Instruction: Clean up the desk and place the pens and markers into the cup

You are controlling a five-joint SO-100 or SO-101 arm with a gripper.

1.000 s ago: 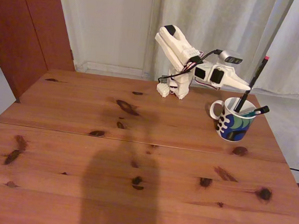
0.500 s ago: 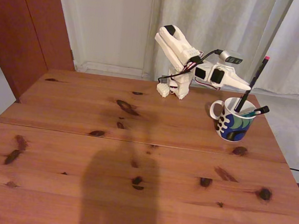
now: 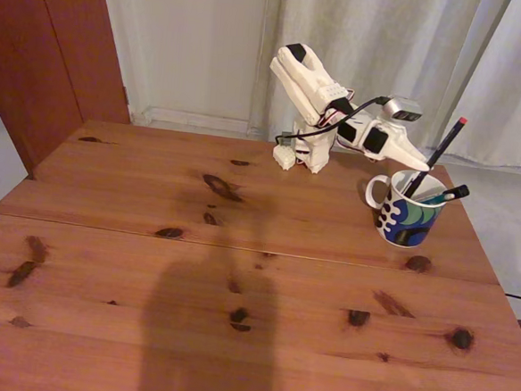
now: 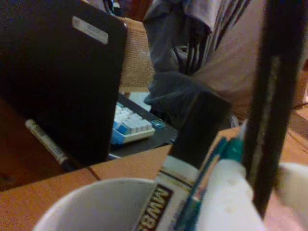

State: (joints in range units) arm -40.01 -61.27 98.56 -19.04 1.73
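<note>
In the wrist view the nearest thing is the white rim of the cup (image 4: 91, 202), curving across the bottom of the picture, and out of it rise the three sticks: the white-barrelled marker (image 4: 166, 195) with black lettering and a broad black cap, the teal-green pen (image 4: 211, 168) just beside it, and the thin black pen (image 4: 267, 96), a dark bar running up the right side. A pale gripper finger (image 4: 231, 202) sits low in front, close against the black pen, though the blur is too heavy to say whether it touches. Beyond the mug lie the edge of the wooden desk (image 4: 134, 166), a keyboard (image 4: 127, 125) with pale and blue keys, a dark upright panel (image 4: 57, 77) with a small label, another marker (image 4: 45, 142) lying slantwise before it, and a seated person (image 4: 211, 53) in grey. In the fixed view the reddish-brown desk (image 3: 193, 271) spreads wide in the foreground (knots, a seam across the planks, a broad shadow), and the cup (image 3: 409, 213), white with a blue, green and black pattern and its handle to the left, stands toward the far right. The black pen (image 3: 435, 158) leans up and right out of it, red tip uppermost. The gripper (image 3: 421, 164) points nearly level over the rim at that pen's shaft; its jaws look nearly together around it, but I cannot tell for certain. Behind, the white arm (image 3: 317, 92) rises before pale curtains (image 3: 387, 43).
</note>
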